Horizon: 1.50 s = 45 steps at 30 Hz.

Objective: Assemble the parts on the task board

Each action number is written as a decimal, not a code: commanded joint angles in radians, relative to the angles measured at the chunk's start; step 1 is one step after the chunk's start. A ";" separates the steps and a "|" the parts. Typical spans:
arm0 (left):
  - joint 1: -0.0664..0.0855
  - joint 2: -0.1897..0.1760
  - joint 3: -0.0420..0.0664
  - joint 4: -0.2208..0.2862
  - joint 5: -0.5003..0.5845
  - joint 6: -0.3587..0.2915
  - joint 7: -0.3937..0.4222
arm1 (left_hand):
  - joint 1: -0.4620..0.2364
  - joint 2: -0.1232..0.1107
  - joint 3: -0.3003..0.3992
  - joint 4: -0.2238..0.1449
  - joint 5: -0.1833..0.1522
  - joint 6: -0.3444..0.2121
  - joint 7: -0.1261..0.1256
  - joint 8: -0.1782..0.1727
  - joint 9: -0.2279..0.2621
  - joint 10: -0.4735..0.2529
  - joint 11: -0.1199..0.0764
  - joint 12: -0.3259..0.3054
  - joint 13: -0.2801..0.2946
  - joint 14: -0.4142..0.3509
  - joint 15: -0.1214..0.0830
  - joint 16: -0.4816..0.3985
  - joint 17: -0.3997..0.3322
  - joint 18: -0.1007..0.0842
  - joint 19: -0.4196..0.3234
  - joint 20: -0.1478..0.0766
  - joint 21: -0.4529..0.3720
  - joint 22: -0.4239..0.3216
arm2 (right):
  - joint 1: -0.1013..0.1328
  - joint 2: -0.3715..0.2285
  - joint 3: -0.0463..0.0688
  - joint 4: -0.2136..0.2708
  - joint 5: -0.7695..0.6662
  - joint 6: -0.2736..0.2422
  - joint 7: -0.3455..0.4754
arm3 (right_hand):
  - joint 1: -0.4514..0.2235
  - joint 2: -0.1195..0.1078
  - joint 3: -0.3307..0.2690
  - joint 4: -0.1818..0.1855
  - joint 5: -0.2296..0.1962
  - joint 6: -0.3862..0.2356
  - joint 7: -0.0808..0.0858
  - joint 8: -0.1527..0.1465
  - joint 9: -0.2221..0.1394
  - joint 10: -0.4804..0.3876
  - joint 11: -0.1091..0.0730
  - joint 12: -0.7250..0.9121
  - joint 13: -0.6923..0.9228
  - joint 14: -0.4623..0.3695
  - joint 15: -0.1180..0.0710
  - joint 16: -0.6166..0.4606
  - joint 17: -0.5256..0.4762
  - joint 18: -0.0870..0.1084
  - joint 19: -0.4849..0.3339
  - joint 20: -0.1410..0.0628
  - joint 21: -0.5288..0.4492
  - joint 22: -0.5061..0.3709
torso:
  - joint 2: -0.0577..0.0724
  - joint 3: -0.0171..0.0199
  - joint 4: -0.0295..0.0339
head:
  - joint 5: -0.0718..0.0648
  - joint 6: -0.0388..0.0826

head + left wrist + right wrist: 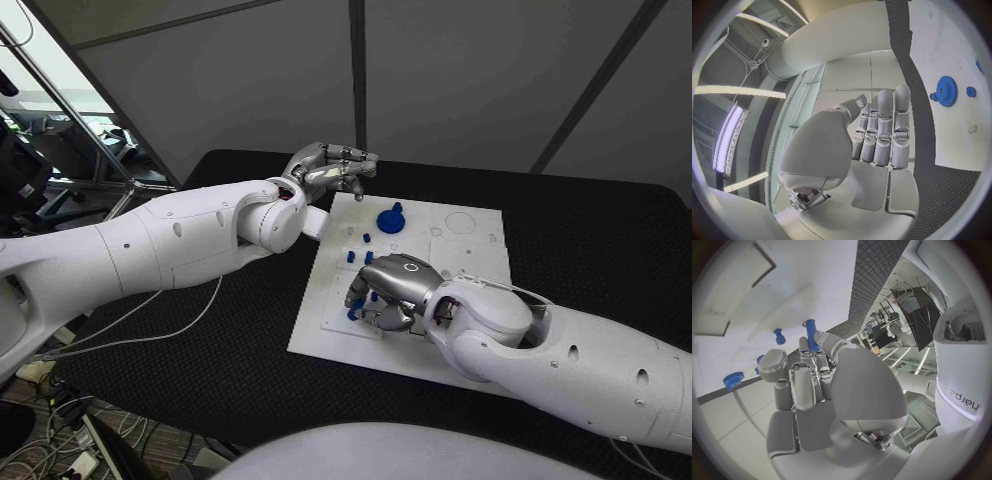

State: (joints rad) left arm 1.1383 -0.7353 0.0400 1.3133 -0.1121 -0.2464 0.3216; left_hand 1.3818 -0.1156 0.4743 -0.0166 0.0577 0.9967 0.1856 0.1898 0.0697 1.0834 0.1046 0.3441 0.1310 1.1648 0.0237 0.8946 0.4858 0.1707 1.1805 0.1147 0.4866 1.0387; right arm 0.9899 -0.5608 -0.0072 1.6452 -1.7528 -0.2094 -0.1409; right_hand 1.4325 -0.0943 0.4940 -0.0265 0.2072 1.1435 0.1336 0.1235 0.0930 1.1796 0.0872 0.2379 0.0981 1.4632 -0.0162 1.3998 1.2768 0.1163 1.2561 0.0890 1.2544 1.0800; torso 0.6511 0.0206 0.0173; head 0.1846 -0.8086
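Parts, small and blue, clustered about the right robot hand (387, 295), itself lowered onto the near-left area of the task board (462, 250) with fingers pointed down among them. Upright blue peg (811, 334) right against the fingertips (804, 346) in the right wrist view; gripped or merely touched, impossible to tell. Second short peg (779, 336) just beside it, standing apart on the white surface. Ridged blue cap (734, 380) farther off, near the board's edge. In the head view, a bit of blue (355, 308) peeking out beside the silver fingers, close to the board's left edge.

Farther up the board, a few small pegs (351, 256) standing in a loose group between the right robot hand and the far end. Beyond them a blue gear (391, 218) with a knob on top, sitting on the far-left part of the plate; same gear (946, 90) visible past the fingers in the left wrist view, with a small blue round piece (971, 91) just beside it.

Left robot hand (332, 170) raised off the far-left corner of the board, over the black desk (606, 240), well apart from the right one. Fingers (885, 131) pressed together side by side and fairly straight, thumb folded near them, nothing held. No contact with board or parts.

Task board lying flat, mid-desk, set at a slight angle.
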 commanded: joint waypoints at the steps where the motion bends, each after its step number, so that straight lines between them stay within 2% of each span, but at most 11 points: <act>1: 0.002 0.000 0.001 0.001 0.004 0.011 0.005 | 0.008 0.001 -0.001 -0.004 0.005 -0.007 -0.003 0.002 0.001 -0.005 -0.001 0.003 0.001 -0.006 -0.002 0.005 -0.001 0.011 -0.005 0.003 -0.003 -0.001 | -0.003 0.005 -0.004 -0.002 -0.055 0.023 -0.030 | 0.008 0.004 -0.002 -0.004 0.004 -0.002 0.007 -0.006 0.000 0.033 -0.023 0.006 0.001 0.054 0.001 -0.003 -0.001 -0.008 -0.004 0.000 -0.006 -0.001 | 0.000 0.0005 0.0001 | 0.000 0.002; 4: 0.002 0.000 0.001 0.001 0.004 0.012 0.003 | 0.008 0.001 -0.001 -0.004 0.005 -0.008 -0.003 0.003 0.001 -0.006 -0.001 0.004 0.001 -0.006 -0.002 0.005 -0.002 0.011 -0.005 0.003 -0.003 -0.001 | -0.004 0.009 -0.006 0.000 -0.061 0.030 -0.032 | 0.006 0.003 -0.003 -0.004 0.004 -0.002 0.007 -0.006 0.000 0.032 -0.023 0.005 0.002 0.054 0.001 -0.003 0.000 -0.008 -0.005 0.000 -0.007 -0.002 | 0.000 0.0005 0.0001 | 0.000 0.002; 9: 0.002 -0.001 0.001 0.001 0.003 0.014 0.002 | 0.008 0.001 -0.001 -0.004 0.005 -0.008 -0.003 0.003 0.001 -0.006 -0.001 0.005 0.001 -0.006 -0.002 0.005 -0.002 0.011 -0.005 0.003 -0.003 -0.001 | -0.005 0.009 -0.019 0.005 -0.073 0.048 -0.039 | 0.005 0.001 -0.004 -0.005 0.004 -0.003 0.007 -0.007 0.000 0.032 -0.023 0.004 0.002 0.054 0.001 -0.003 -0.001 -0.008 -0.006 0.001 -0.007 -0.003 | 0.000 0.0001 -0.0007 | -0.001 0.001; 14: 0.002 -0.001 0.001 0.001 0.003 0.015 0.000 | 0.008 0.001 -0.001 -0.004 0.005 -0.008 -0.003 0.003 0.001 -0.006 -0.001 0.005 0.001 -0.006 -0.002 0.005 -0.002 0.011 -0.005 0.003 -0.003 -0.001 | -0.005 0.009 -0.023 0.006 -0.085 0.054 -0.046 | 0.005 0.001 -0.004 -0.005 0.004 -0.003 0.007 -0.007 0.000 0.032 -0.023 0.004 0.002 0.054 0.001 -0.003 -0.001 -0.008 -0.006 0.001 -0.007 -0.003 | 0.000 0.0003 -0.0005 | -0.001 0.001; 20: 0.002 -0.001 0.001 0.000 0.003 0.016 -0.001 | 0.008 0.001 -0.001 -0.004 0.005 -0.008 -0.003 0.003 0.001 -0.006 -0.001 0.005 0.001 -0.006 -0.002 0.005 -0.002 0.011 -0.005 0.003 -0.003 -0.001 | -0.005 0.008 -0.024 0.010 -0.095 0.052 -0.051 | 0.003 0.000 -0.005 -0.005 0.004 -0.002 0.006 -0.007 0.000 0.032 -0.023 0.003 0.002 0.053 0.001 -0.004 -0.002 -0.007 -0.007 0.001 -0.008 -0.004 | 0.000 0.0006 0.0007 | -0.001 0.000; 35: 0.002 -0.001 0.001 -0.002 0.003 0.017 -0.002 | 0.008 0.001 -0.001 -0.004 0.005 -0.008 -0.003 0.003 0.001 -0.006 -0.001 0.005 0.001 -0.006 -0.002 0.005 -0.002 0.011 -0.005 0.003 -0.003 -0.001 | -0.006 -0.017 -0.024 0.040 -0.127 0.037 -0.069 | 0.003 0.002 -0.005 -0.006 0.005 -0.001 0.006 -0.006 0.001 0.033 -0.024 0.003 0.003 0.054 0.001 -0.003 0.000 -0.008 -0.006 0.001 -0.006 -0.001 | 0.001 0.0020 -0.0014 | 0.001 0.000; 45: 0.002 0.000 0.001 -0.002 0.003 0.018 -0.003 | 0.008 0.001 -0.001 -0.004 0.005 -0.008 -0.003 0.003 0.001 -0.006 -0.001 0.005 0.001 -0.006 -0.002 0.005 -0.002 0.011 -0.005 0.003 -0.003 -0.001 | -0.006 -0.029 -0.024 0.055 -0.136 0.043 -0.082 | 0.002 0.002 -0.006 -0.006 0.006 0.001 0.005 -0.006 0.001 0.035 -0.024 0.003 0.004 0.054 0.001 -0.002 0.000 -0.008 -0.007 0.001 -0.006 -0.001 | -0.001 0.0011 -0.0004 | 0.001 0.000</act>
State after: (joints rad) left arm 1.1386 -0.7367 0.0400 1.3107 -0.1121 -0.2396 0.3157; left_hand 1.3818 -0.1156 0.4744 -0.0165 0.0577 0.9932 0.1820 0.1897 0.0697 1.0834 0.1047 0.3441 0.1307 1.1648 0.0237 0.8946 0.4852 0.1708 1.1806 0.1146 0.4866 1.0387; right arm 0.9845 -0.5868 -0.0293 1.6995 -1.8738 -0.1949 -0.2064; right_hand 1.4319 -0.0944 0.4893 -0.0272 0.2065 1.1414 0.1348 0.1152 0.0921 1.1818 0.0894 0.2380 0.1002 1.4632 -0.0162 1.3998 1.2760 0.1164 1.2561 0.0890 1.2499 1.0780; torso 0.6514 0.0220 0.0163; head 0.1857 -0.8090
